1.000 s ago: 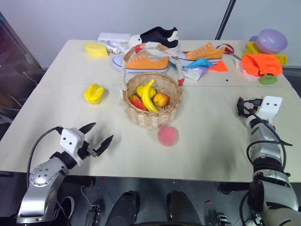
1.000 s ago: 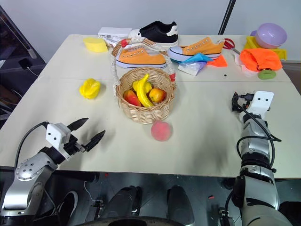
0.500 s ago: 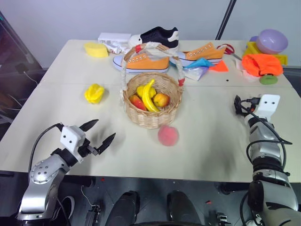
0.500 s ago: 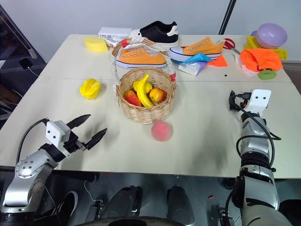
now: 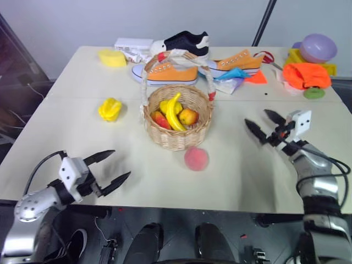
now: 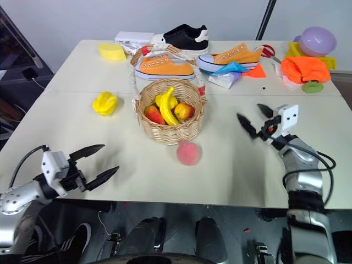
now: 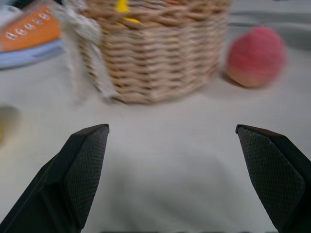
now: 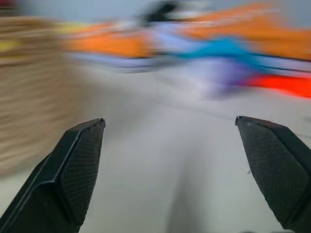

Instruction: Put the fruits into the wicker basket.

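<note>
The wicker basket (image 5: 177, 118) stands mid-table with a banana (image 5: 174, 111) and red-yellow apples (image 5: 188, 116) inside. A fuzzy pink-red peach (image 5: 196, 158) lies on the table just in front of the basket; it also appears as the peach (image 7: 256, 57) beside the basket (image 7: 155, 53) in the left wrist view. A yellow lumpy fruit (image 5: 110, 109) sits left of the basket. My left gripper (image 5: 110, 168) is open and empty at the near left edge, pointing toward the basket. My right gripper (image 5: 264, 124) is open and empty, right of the basket, pointing left.
Behind the basket lie two orange sneakers (image 5: 165, 71), a black sneaker (image 5: 187, 41), a white box (image 5: 133, 44) and a flat yellow block (image 5: 112, 58). At the far right are a purple bowl (image 5: 317, 47), orange cloth (image 5: 305, 74) and blue and orange scraps (image 5: 236, 74).
My right gripper has swung left toward the basket, its open fingers now in sight. My left gripper has drawn back toward the near edge and turned right.
</note>
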You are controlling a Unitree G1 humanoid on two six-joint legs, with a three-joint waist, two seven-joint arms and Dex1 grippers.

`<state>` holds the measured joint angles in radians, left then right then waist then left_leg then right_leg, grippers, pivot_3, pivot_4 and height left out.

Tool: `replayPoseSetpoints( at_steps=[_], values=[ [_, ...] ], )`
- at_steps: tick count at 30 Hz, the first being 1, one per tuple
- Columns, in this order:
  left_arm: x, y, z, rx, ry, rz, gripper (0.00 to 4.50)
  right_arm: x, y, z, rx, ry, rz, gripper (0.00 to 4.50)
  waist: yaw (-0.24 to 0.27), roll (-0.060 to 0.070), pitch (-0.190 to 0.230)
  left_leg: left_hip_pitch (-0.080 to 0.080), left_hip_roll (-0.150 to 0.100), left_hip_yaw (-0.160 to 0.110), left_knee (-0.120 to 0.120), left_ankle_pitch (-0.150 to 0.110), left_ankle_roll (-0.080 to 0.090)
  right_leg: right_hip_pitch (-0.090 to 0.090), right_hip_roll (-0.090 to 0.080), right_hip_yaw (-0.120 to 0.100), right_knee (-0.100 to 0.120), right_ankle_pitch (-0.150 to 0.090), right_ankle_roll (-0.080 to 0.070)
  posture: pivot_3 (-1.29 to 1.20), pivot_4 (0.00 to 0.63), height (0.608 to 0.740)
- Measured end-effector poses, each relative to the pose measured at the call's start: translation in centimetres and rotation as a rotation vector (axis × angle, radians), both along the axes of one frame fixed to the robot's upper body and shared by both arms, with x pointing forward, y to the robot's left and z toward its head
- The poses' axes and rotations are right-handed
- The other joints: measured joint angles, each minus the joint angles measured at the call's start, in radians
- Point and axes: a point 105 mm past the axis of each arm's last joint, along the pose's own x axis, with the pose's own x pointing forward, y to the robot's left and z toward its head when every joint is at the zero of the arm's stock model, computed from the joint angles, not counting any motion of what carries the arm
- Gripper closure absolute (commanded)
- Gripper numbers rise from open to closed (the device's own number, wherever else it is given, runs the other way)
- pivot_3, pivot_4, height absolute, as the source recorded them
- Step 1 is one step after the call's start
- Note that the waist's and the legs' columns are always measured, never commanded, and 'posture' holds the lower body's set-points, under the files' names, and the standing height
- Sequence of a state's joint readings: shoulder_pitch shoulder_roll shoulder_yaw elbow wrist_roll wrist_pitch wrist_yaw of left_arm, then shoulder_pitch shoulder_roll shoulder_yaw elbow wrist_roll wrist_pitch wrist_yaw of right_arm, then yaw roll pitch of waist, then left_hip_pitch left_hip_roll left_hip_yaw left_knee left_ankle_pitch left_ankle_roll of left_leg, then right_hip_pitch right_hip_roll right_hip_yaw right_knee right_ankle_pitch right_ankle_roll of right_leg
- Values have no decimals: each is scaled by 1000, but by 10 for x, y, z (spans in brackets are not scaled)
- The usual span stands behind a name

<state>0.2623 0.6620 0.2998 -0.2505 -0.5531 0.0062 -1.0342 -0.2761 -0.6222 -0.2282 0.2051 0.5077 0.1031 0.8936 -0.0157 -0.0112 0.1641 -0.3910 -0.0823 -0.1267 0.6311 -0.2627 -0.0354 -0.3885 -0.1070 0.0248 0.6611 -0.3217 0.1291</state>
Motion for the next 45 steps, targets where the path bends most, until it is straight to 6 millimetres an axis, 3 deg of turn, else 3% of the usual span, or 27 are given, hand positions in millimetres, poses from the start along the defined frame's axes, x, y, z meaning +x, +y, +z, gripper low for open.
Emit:
replayPoseSetpoints(
  at_steps=[6,13,17,21,25,31,43,45],
  values=[
    [-19,1,3,-65,95,-144,0,-50,25,21,-191,137,308,15,5,0,0,0,0,-1,0,-2,3,3,-4,-2,-6,1,-2,0,150,740],
    [-18,-32,4,-89,57,-241,0,-77,71,-9,-317,236,511,15,2,0,-1,0,0,-1,0,-2,3,4,-3,-3,-7,2,-2,0,150,740],
    [-13,-36,7,-81,41,-240,0,-71,98,-1,-412,141,537,15,3,-1,-1,0,1,-1,0,-2,2,3,-2,-4,-7,2,-2,0,150,740],
    [-12,-35,6,-77,47,-230,0,-66,111,-4,-417,119,529,15,6,-1,-1,0,1,-1,0,-2,3,4,-1,-4,-9,2,-2,0,150,740],
    [-12,-36,5,-76,51,-222,0,-59,114,-17,-447,126,507,15,4,-1,-1,0,1,-1,0,-2,2,4,-1,-4,-9,2,-2,0,150,740],
    [-16,-40,6,-80,44,-220,0,-43,121,-20,-453,77,466,15,3,-1,-1,0,3,-1,0,-2,2,3,3,-3,-9,3,-3,0,150,740],
    [-17,-41,4,-87,49,-202,0,-40,125,-44,-429,162,487,15,2,-1,-1,0,4,-1,0,-2,2,3,4,-3,-9,3,-4,0,150,740],
    [-18,-42,4,-88,49,-203,0,-39,127,-43,-410,162,486,540,2,-1,-1,0,5,-1,0,-2,2,3,4,-3,-9,3,-4,0,150,740]
  ],
)
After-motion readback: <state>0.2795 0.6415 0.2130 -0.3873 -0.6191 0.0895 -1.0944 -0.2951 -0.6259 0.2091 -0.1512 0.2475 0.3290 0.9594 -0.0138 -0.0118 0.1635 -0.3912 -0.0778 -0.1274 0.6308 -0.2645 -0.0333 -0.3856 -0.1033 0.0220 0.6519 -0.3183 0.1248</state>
